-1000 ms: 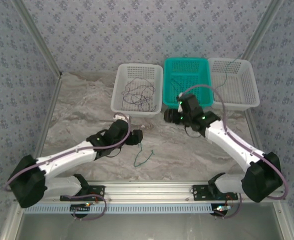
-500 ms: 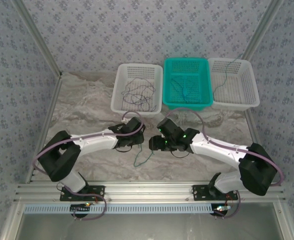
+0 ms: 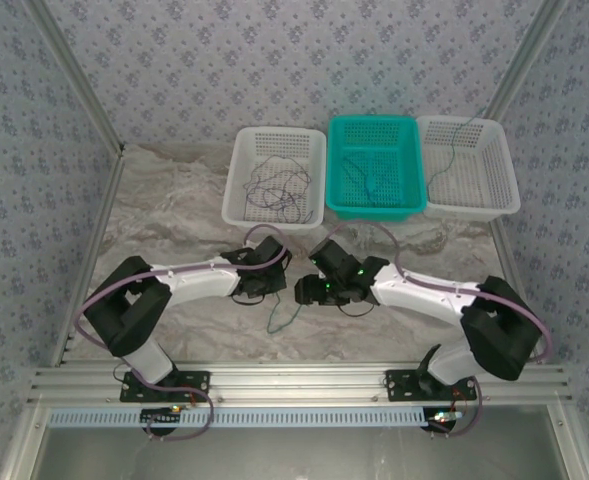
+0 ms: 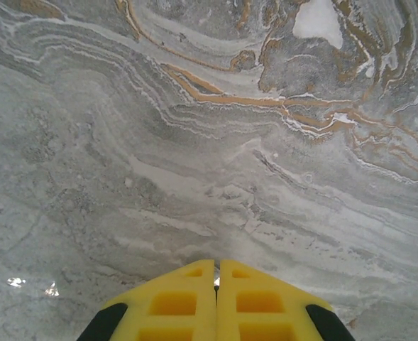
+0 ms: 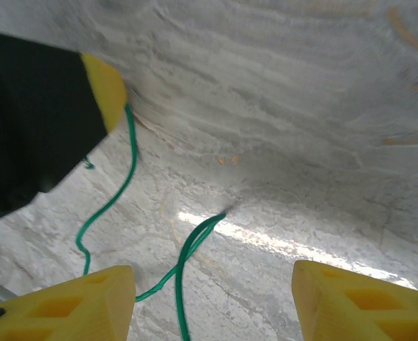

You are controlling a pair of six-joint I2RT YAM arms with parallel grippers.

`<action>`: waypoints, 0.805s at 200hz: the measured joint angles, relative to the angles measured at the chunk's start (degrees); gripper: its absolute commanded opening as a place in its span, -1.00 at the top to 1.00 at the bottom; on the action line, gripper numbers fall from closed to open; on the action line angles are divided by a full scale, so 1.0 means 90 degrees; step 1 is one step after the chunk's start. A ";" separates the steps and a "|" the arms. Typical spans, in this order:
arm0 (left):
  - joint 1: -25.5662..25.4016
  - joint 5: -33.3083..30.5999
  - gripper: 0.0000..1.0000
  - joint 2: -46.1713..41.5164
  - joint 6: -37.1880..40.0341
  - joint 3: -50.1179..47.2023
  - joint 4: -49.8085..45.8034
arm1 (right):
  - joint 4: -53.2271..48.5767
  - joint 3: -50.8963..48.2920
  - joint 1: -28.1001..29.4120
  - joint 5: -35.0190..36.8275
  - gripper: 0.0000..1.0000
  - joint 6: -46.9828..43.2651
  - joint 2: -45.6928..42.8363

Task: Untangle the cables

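1. the left gripper [image 3: 277, 283] is low over the marble table [image 3: 174, 210], near its middle. in its own wrist view the gripper [image 4: 216, 280] has its yellow fingers [image 4: 173, 302] pressed together with no gap.
2. in the right wrist view the green cable [image 5: 133, 160] comes out right at the yellow tip of a left finger [image 5: 106, 89], so the left pincer is clamped on that cable.
3. from there the green cable [image 3: 272, 322] trails toward the near edge of the table in a loose squiggle, lying on the marble between the two arms.
4. the right gripper [image 3: 302, 292] sits just beside the left one, facing it. its jaws stand wide apart [image 5: 212, 284] and hold nothing; the cable's loops lie on the table below the gap.
5. at the far side of the table three baskets stand in a row: a white basket [image 3: 236, 190] with a tangle of dark cables [image 3: 277, 185], a teal basket [image 3: 374, 212] with one thin cable [image 3: 369, 180], and a second white basket [image 3: 504, 170] with another thin cable [image 3: 454, 150].
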 measured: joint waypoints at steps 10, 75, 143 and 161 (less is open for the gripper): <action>0.0000 0.0000 1.00 -0.0012 0.0000 0.0000 -0.0002 | 0.0000 0.0010 0.0044 -0.0053 -0.10 -0.0005 0.0163; 0.0007 -0.0012 1.00 -0.0321 0.0000 -0.0085 0.0019 | 0.0083 0.0143 0.0170 -0.0012 1.00 -0.0039 0.0991; 0.1151 -0.0427 1.00 -0.2824 0.0153 -0.0809 -0.0323 | -0.0347 -0.1001 -0.0610 0.1630 1.00 0.0716 -0.1358; 0.1562 -0.0311 1.00 -0.3701 0.0233 -0.0937 -0.0386 | -0.0488 -0.1528 -0.1132 0.1904 1.00 0.1047 -0.2351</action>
